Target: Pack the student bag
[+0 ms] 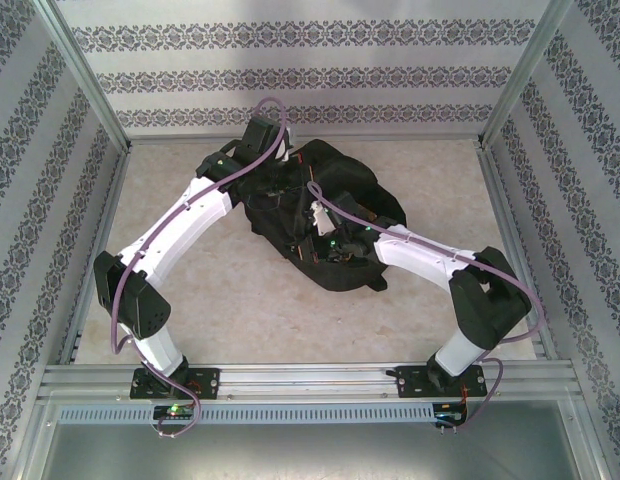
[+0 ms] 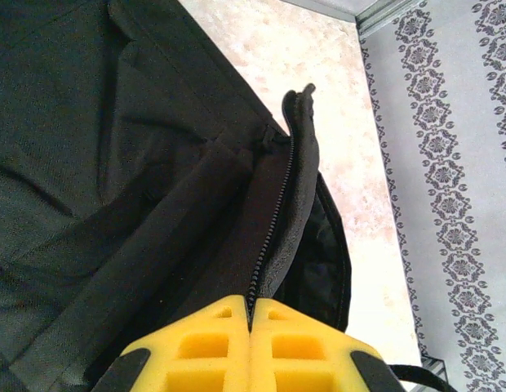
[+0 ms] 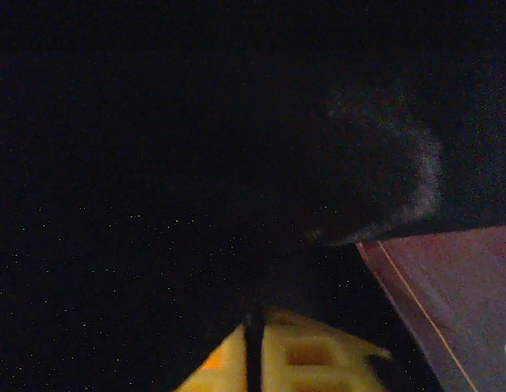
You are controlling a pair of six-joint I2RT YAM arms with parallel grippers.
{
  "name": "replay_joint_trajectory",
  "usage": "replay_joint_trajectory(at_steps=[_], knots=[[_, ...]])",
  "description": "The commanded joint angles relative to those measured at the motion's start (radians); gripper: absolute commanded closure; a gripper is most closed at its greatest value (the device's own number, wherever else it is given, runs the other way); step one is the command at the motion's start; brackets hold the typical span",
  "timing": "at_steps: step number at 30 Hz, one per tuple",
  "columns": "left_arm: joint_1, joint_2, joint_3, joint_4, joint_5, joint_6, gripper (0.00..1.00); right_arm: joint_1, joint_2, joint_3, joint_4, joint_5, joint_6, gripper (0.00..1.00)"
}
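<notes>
Right, your biggest item is the table [image 1: 240, 300]. The student bag [image 1: 335, 185] lies slumped on its far-middle part, black fabric crumpled, w/ both arms reaching onto it from either side. In the top view your left gripper [image 2: 250, 322] sits at the bag's far-left edge. On the wrist cam its yellow fingers [image 2: 204, 351] are pressed fully together. The bag's zip [image 2: 273, 220] runs straight down into the seam btw them, so they're pinching the zip edge of the fabric. Bag cloth spreads off to the left of the fingers, and a flap edge stands up ahead of them. Your right gripper [image 3: 255, 335] is down at the bag's near-right side. Its wrist cam is very dim, w/ black fabric close ahead. Fingers there are closed too; can't tell if anything's caught btw them. A maroon flat corner [image 3: 453, 302] lies just beside them, to the right.
</notes>
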Motion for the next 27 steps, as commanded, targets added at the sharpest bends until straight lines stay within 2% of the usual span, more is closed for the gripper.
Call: replay_joint_trajectory(at_steps=[1,11,17,18,20,22,25,27], knots=[[0.012,-0.032,-0.027,0.06,0.025,-0.019,1.0,0.005,-0.011,0.013,0.026,-0.021,-0.004,1.0],[0.011,-0.007,-0.017,0.039,0.014,0.0,1.0,-0.033,-0.175,-0.079,-0.006,0.032,-0.062,1.0],[0.01,0.015,-0.004,0.036,0.041,0.005,0.99,-0.029,-0.219,-0.089,-0.062,0.031,-0.111,1.0],[0.01,0.019,0.0,0.038,0.055,0.006,0.94,-0.027,-0.225,-0.088,-0.072,0.041,-0.115,1.0],[0.01,0.033,0.024,0.019,0.081,0.008,0.68,-0.021,-0.24,-0.089,-0.083,0.051,-0.117,1.0],[0.009,0.028,0.038,-0.016,0.073,0.015,0.49,-0.018,-0.25,-0.089,-0.093,0.065,-0.111,1.0],[0.014,-0.023,0.015,-0.073,0.009,0.036,0.36,-0.008,-0.275,-0.092,-0.102,0.115,-0.089,1.0],[0.027,-0.082,-0.04,-0.086,-0.027,0.012,0.34,-0.006,-0.3,-0.105,-0.09,0.149,-0.061,1.0]])
